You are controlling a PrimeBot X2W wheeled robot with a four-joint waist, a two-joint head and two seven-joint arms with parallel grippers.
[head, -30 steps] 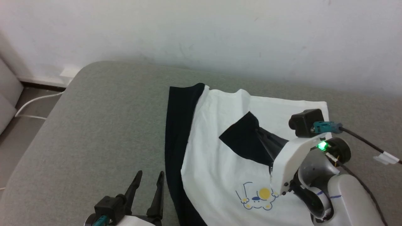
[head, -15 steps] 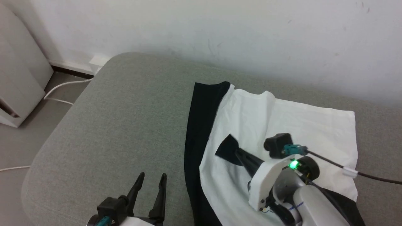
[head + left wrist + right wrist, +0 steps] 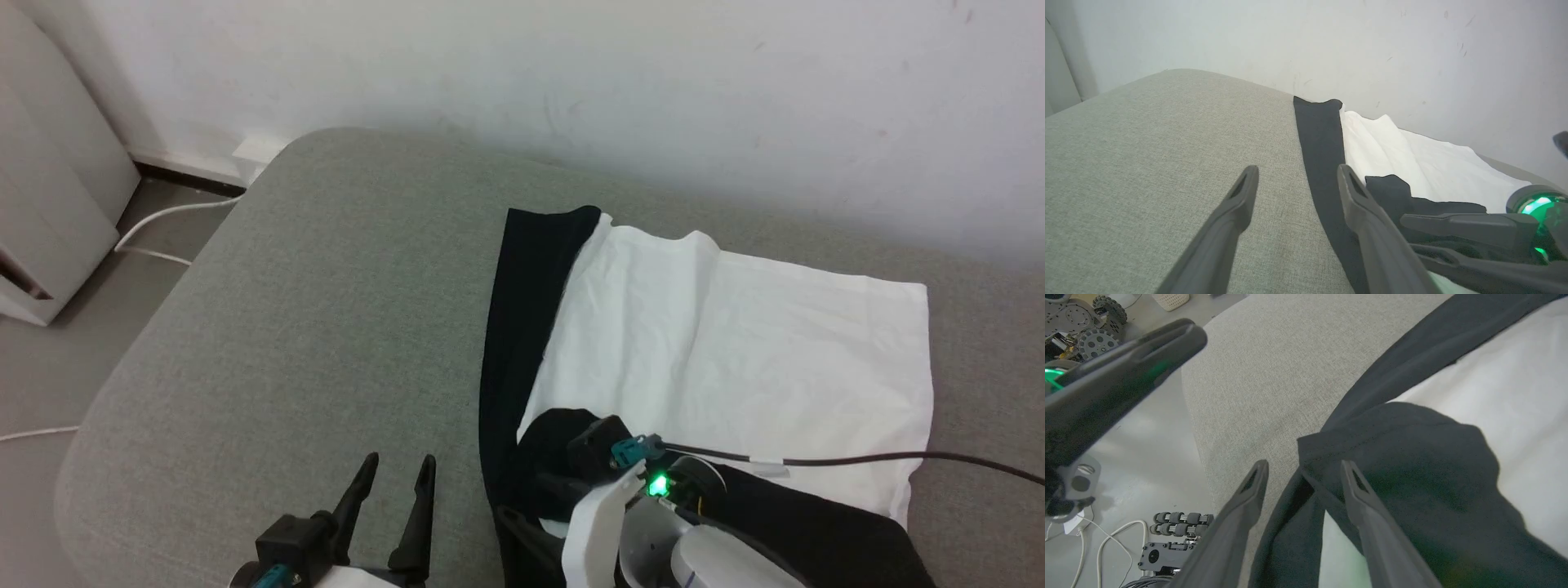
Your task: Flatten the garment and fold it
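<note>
**Right gripper open over a black sleeve at the garment's near edge**

The right gripper is holding its two dark fingers well apart. In the right wrist view, the hemmed corner of a black sleeve is lying between and under them, loose and not pinched. That view is also showing the floor beside the cushion, with small wheels on it.

The head view is showing the wider layout. A green light is glowing on the right wrist, and a black cable is trailing from it to the right. The garment is lying flat on the grey cushion, white body up. A long black strip is running along its left edge, and the far hem is lying near the wall.

The left gripper is hovering with its fingers apart and nothing between them, over bare cushion just left of the garment. The left wrist view is showing the right gripper's spread fingers low over the black sleeve.
</note>
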